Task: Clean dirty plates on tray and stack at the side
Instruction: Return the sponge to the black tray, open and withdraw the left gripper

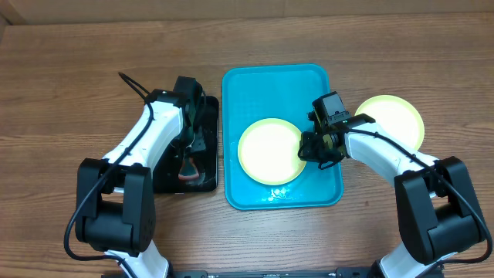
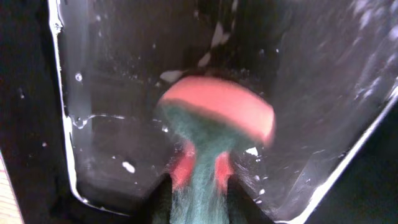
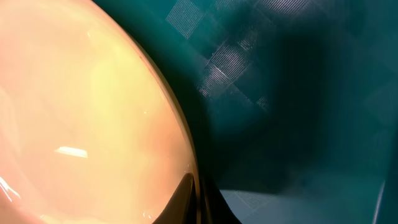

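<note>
Sponge (image 2: 214,118), wet, is pinched between my left gripper's fingers over the black tray (image 2: 112,93). My right gripper (image 1: 316,147) pinches the rim of the yellow plate (image 1: 268,150) on the blue tray (image 1: 270,81); the other plate (image 1: 394,116) sits just beside that tray.

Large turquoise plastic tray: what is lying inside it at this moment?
One round pale yellow-green plastic plate lies on the floor of the tray; the right gripper pinches its right rim. Wet patches shine near the front rim. Whatever is under the plate is covered.
</note>
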`<act>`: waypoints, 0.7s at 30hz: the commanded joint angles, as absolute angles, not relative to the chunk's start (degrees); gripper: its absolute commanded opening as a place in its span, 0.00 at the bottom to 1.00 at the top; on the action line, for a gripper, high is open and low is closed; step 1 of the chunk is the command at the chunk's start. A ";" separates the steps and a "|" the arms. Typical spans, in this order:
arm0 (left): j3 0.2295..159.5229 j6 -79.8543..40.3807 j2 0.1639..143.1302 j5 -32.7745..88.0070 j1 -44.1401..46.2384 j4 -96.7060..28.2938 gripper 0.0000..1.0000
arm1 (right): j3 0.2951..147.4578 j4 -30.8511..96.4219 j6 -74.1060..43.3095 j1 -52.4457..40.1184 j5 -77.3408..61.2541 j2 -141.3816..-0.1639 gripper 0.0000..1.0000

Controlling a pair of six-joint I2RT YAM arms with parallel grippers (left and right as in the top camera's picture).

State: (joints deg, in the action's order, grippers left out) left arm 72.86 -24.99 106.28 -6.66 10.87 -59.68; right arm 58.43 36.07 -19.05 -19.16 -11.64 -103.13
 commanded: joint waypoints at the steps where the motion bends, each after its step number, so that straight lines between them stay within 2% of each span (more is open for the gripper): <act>1: 75.33 -24.84 104.90 -4.80 10.28 -59.79 0.42 | 56.84 36.69 -18.22 -19.03 -8.47 -104.40 0.04; 4: 78.43 -24.84 104.68 -2.04 9.80 -62.08 0.47 | 56.86 36.69 -18.22 -19.00 -8.49 -104.40 0.04; 13: 95.04 -24.38 100.75 -1.45 3.77 -75.72 0.46 | 65.63 46.61 -17.32 -18.90 -8.19 -104.38 0.04; 16: 100.16 -24.38 97.93 -1.45 0.12 -79.26 0.53 | 71.59 52.10 -16.69 -18.92 -8.21 -104.38 0.04; 17: 101.25 -24.38 97.08 -1.45 -0.99 -79.92 0.61 | 73.65 54.00 -15.92 -19.03 -8.19 -104.38 0.04; 19: 102.63 -24.38 95.13 -1.43 -3.36 -80.90 0.95 | 78.08 57.93 -14.22 -19.46 -7.68 -104.38 0.04; 20: 102.74 -24.38 94.15 -1.43 -4.34 -81.03 1.00 | 80.34 59.68 -13.54 -19.81 -7.11 -104.38 0.04; 21: 102.74 -24.38 93.21 -1.43 -5.28 -81.10 1.00 | 82.61 61.17 -13.02 -20.23 -6.61 -104.38 0.04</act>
